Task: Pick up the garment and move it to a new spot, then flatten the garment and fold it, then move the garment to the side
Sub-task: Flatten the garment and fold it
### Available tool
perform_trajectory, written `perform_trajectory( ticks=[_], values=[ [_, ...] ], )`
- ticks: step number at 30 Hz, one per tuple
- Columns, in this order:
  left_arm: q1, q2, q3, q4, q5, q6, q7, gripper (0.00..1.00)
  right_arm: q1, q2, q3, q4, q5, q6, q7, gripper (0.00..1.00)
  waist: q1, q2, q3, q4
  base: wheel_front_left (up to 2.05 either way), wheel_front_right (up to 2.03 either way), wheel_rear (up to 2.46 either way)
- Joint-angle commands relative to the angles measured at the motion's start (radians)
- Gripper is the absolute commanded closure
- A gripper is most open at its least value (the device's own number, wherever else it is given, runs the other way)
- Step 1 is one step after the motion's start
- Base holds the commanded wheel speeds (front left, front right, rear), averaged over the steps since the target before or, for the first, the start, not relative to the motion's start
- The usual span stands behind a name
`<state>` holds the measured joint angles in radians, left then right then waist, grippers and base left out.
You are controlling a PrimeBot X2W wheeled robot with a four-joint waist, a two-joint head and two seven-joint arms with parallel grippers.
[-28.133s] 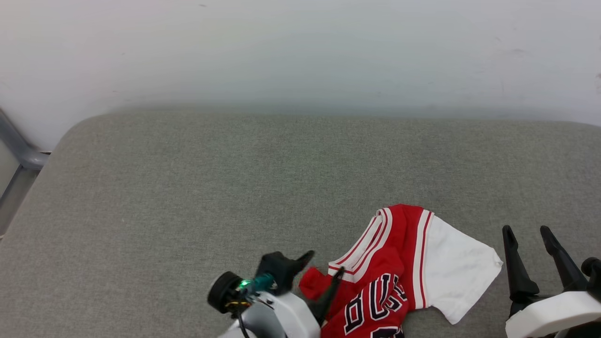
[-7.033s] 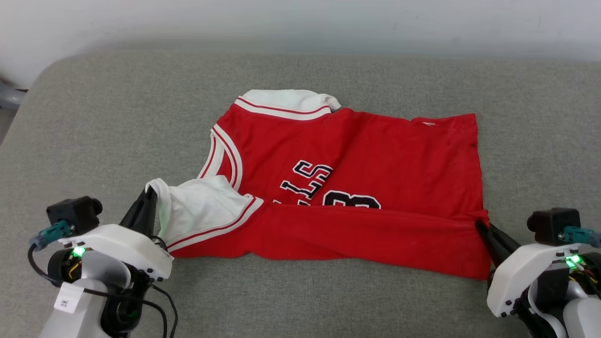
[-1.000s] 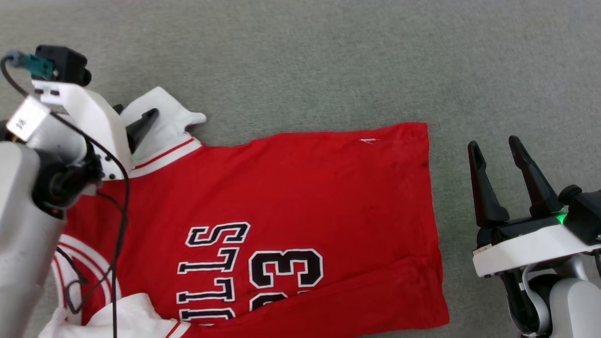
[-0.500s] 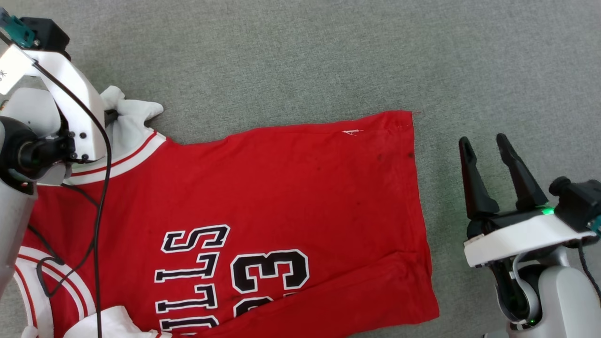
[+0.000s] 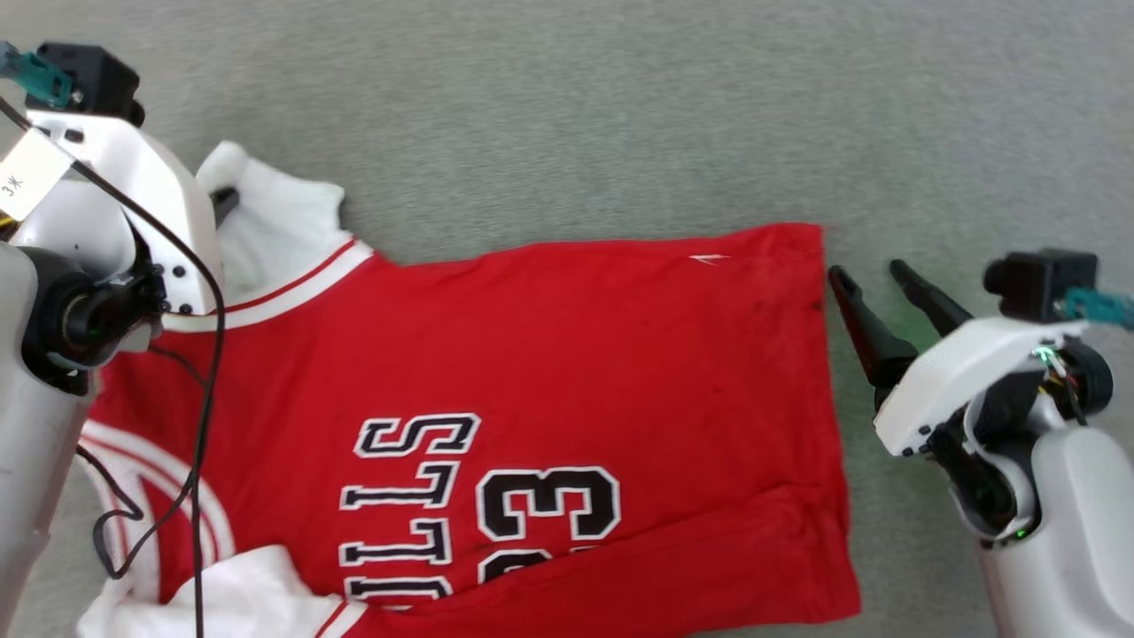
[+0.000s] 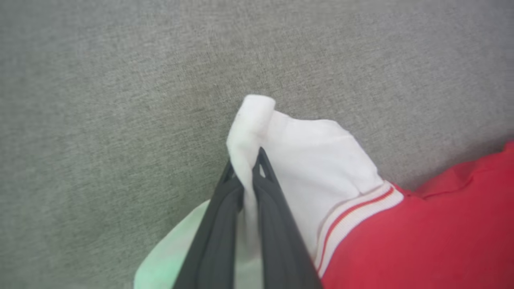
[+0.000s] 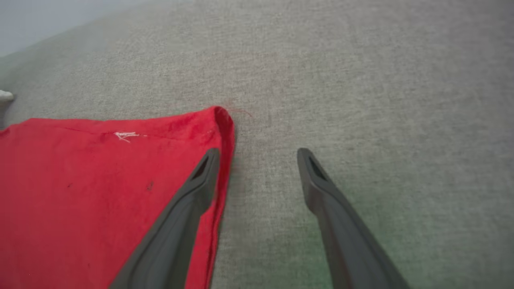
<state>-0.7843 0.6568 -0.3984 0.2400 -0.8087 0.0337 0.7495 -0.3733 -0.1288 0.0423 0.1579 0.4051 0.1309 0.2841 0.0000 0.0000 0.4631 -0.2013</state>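
Flattening the garment: one end gripped, the other waiting.
Head view: it lies spread on the grey pad, your left gripper at its white sleeve, right gripper spread beside the hem; left wrist view: you pinch that sleeve; right wrist view: jaws straddle the hem, short of the pad's far edge; likely close there, pull taut.
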Motion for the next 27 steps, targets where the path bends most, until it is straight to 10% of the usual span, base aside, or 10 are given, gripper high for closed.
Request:
perform_trajectory(
  ticks=[1,15,16,18,19,27],
  values=[
    [0.014,0.000,0.005,-0.024,0.010,-0.004,-0.028,1.00,-0.034,-0.021,0.013,0.002,0.019,0.000,0.042,0.00,0.0000,0.0000,-0.006,0.035,0.00,0.00,0.00],
    [0.042,-0.043,-0.017,-0.100,0.028,-0.021,-0.125,1.00,-0.130,-0.159,0.173,0.092,0.080,0.000,0.462,0.00,0.0000,0.0000,0.017,0.145,0.00,0.00,0.00],
    [0.044,-0.050,-0.017,-0.097,0.026,-0.021,-0.133,1.00,-0.125,-0.159,0.183,0.110,0.086,0.000,0.492,0.17,0.0000,0.0000,0.017,0.149,0.00,0.00,0.00],
    [0.046,-0.054,-0.021,-0.089,0.029,-0.026,-0.147,1.00,-0.123,-0.159,0.199,0.134,0.103,0.001,0.520,0.86,0.0000,0.0000,0.018,0.157,0.00,0.00,0.00],
    [0.048,-0.058,-0.024,-0.083,0.031,-0.029,-0.152,1.00,-0.123,-0.156,0.202,0.144,0.124,0.001,0.530,1.00,0.0000,0.0000,0.016,0.161,0.00,0.00,0.00],
    [0.073,-0.069,-0.020,-0.048,0.029,-0.042,-0.213,1.00,-0.147,-0.202,0.136,0.107,0.140,-0.001,0.483,1.00,0.0000,0.0000,-0.039,0.174,0.00,0.00,0.00]
  ],
)
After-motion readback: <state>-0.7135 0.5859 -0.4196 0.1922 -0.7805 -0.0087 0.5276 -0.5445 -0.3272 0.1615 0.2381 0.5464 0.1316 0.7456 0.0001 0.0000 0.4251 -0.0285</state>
